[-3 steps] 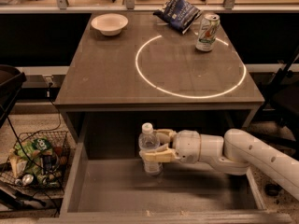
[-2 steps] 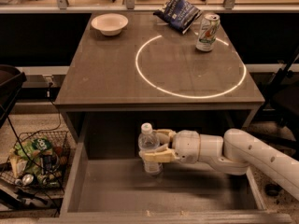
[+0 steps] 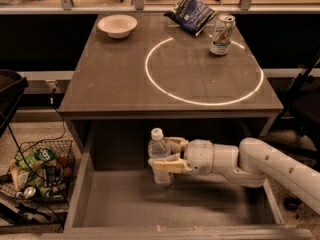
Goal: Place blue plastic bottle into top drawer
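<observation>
The blue plastic bottle (image 3: 160, 156) stands upright with its white cap on top, inside the open top drawer (image 3: 80, 191), near the drawer's back middle. My gripper (image 3: 162, 154) reaches in from the right and is opening around the bottle, one finger in front of it and one behind. The bottle's base is at or just above the drawer's grey bottom; I cannot tell whether it touches.
On the table top (image 3: 110, 79) stand a white bowl (image 3: 117, 25), a dark snack bag (image 3: 191, 14) and a green-and-white soda can (image 3: 222, 34). A wire basket of litter (image 3: 37, 171) sits on the floor at the left. My white arm (image 3: 260, 169) crosses the drawer's right side.
</observation>
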Robot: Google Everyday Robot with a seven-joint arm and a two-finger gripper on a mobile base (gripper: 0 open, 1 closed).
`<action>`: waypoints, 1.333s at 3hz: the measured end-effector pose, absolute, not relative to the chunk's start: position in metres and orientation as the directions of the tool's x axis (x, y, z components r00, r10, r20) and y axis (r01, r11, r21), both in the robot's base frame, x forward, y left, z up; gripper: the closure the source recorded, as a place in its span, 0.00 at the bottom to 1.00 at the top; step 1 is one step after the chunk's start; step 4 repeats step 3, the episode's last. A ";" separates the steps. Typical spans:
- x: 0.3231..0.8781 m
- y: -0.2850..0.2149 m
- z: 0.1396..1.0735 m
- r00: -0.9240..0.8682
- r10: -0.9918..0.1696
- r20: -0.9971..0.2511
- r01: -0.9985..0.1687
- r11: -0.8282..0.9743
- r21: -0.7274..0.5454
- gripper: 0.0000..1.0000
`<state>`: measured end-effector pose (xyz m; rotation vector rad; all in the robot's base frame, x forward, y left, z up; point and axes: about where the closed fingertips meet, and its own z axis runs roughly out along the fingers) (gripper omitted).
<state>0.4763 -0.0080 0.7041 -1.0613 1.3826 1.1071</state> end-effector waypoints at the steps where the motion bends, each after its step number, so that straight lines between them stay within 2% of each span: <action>1: 0.476 -0.008 0.704 -0.085 -0.035 -0.996 -0.979 0.187 0.077 0.08; 2: 0.476 -0.006 0.705 -0.084 -0.035 -0.996 -0.980 0.183 0.076 0.00; 4: 0.476 -0.006 0.705 -0.084 -0.035 -0.996 -0.980 0.183 0.076 0.00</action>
